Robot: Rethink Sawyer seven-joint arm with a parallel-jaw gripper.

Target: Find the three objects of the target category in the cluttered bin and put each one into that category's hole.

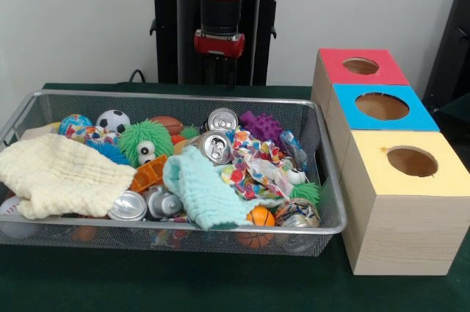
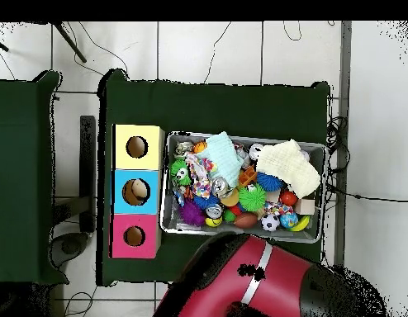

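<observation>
The silver wire mesh bin (image 1: 183, 228) stands on the dark green table, full of clutter. Several drink cans show in it: one in the middle (image 1: 215, 147), one behind it (image 1: 222, 118) and others at the front (image 1: 128, 206). There are also small balls, such as a soccer ball (image 1: 113, 120) and an orange ball (image 1: 260, 216). A cream cloth (image 1: 59, 176) and a mint cloth (image 1: 205, 191) cover other things. My gripper (image 1: 219, 68) hangs behind and above the bin's far rim, dark against the pedestal. The bin also shows in the overhead view (image 2: 163, 186), with my red arm (image 2: 240, 281) below it.
Three wooden boxes with round holes stand in a row beside the bin: a red top (image 1: 334, 62), a blue top (image 1: 352, 117) and a yellow top (image 1: 374, 172). A green fuzzy toy with eyes (image 1: 145, 142) and a purple spiky toy (image 1: 262, 126) lie in the bin.
</observation>
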